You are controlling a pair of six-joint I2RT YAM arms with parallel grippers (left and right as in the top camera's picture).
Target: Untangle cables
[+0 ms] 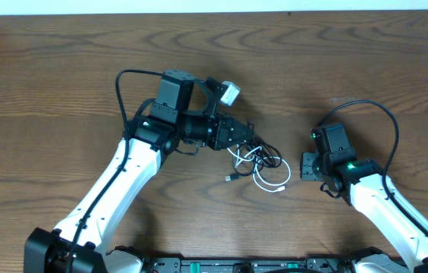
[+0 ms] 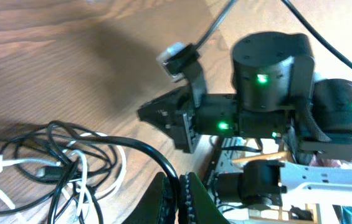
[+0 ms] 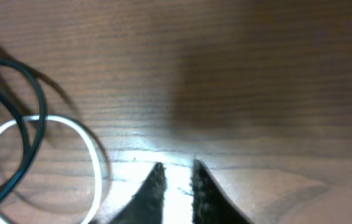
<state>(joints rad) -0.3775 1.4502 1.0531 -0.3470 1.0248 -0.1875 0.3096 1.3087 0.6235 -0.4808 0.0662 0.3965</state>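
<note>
The cables (image 1: 260, 163) are seen tangled on the desk (image 1: 62, 76). The black cable (image 2: 135, 146) is clamped in the closed jaws of the left gripper (image 2: 179, 186), raised high above their upper-left edge. The white cable (image 3: 63, 120) is best taken by the right gripper (image 3: 177, 169), poised just right of them, jaws narrow and empty, then drawn away slowly.

Left tool (image 2: 177, 179) closed, right tool (image 3: 177, 167) slightly parted
</note>
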